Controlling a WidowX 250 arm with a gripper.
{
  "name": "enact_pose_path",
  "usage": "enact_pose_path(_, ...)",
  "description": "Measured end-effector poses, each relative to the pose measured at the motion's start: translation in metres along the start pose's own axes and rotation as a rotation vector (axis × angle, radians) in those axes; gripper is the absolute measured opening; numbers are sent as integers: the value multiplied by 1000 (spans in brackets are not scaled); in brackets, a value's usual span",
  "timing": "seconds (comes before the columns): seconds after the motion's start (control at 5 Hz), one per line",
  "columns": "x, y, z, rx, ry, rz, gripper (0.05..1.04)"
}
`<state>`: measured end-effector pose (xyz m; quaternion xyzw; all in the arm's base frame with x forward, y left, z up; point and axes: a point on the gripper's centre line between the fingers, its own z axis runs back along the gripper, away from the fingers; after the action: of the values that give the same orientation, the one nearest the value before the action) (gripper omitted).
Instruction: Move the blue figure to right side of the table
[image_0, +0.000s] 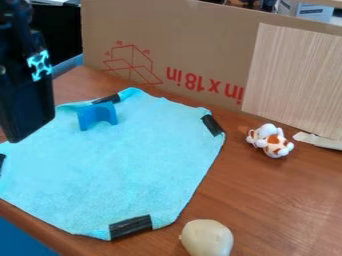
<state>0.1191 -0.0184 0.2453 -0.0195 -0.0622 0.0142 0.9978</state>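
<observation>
Well, the hand (25, 112) is cropped at left; open or closed, I can't tell.

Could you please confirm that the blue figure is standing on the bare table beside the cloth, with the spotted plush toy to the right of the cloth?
Not quite: the camera view shows the blue figure on the cloth, not beside it. The spotted plush toy is indeed to its right.

From my end, looks like a lab w/ a makeshift test setup: robot arm (25, 75), cloth (113, 160) taped to wood table (267, 200), cardboard backdrop (200, 45).
</observation>
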Motion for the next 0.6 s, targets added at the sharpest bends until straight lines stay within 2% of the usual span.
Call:
enact_pose_path(0.2,0,0,-3,-3,5,-14,1000)
enact_pose_path(0.4,31,35,-29,-34,38,-33,999)
enact_pose_path(0.6,42,59,-40,-19,41,-62,999)
